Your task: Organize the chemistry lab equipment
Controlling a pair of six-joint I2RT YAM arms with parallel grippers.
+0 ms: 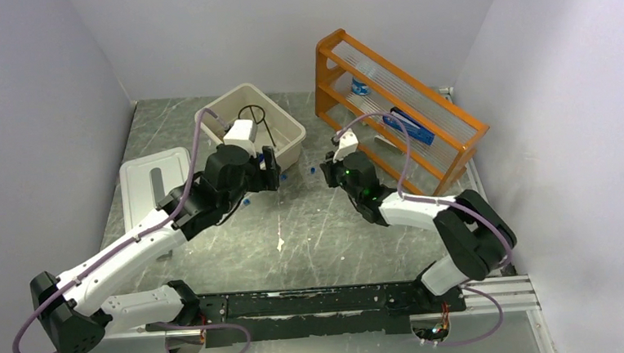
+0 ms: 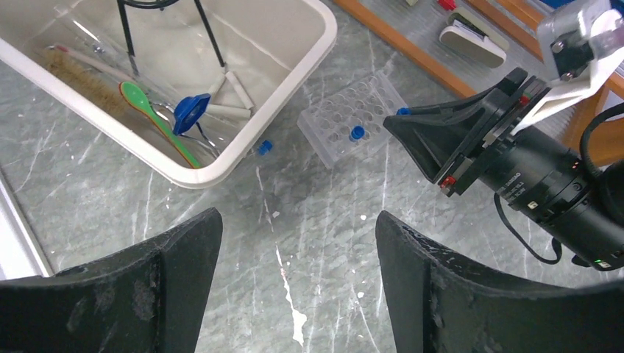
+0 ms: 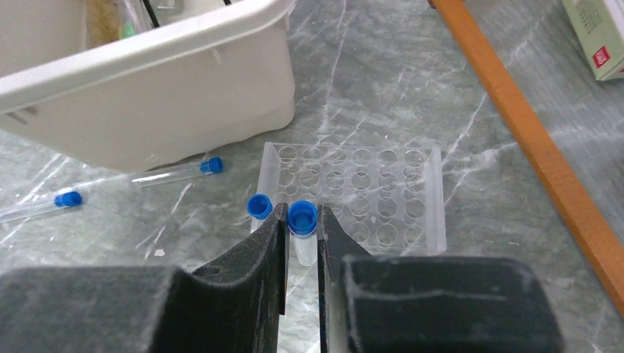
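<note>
1. Right gripper: jaws clamped on a blue-capped tube, over near edge of clear rack.
2. Left gripper: jaws apart, above bare surface.
3. Two loose tubes lie beside white tub; orange shelf flanks the rack.

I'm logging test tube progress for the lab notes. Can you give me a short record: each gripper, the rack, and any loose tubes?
left gripper: open, holding nothing
right gripper: fingers shut on a blue-capped test tube, at the rack's near edge
tube rack: one capped tube at its corner, other visible holes empty
loose tubes: two, lying flat beside the white bin
</note>
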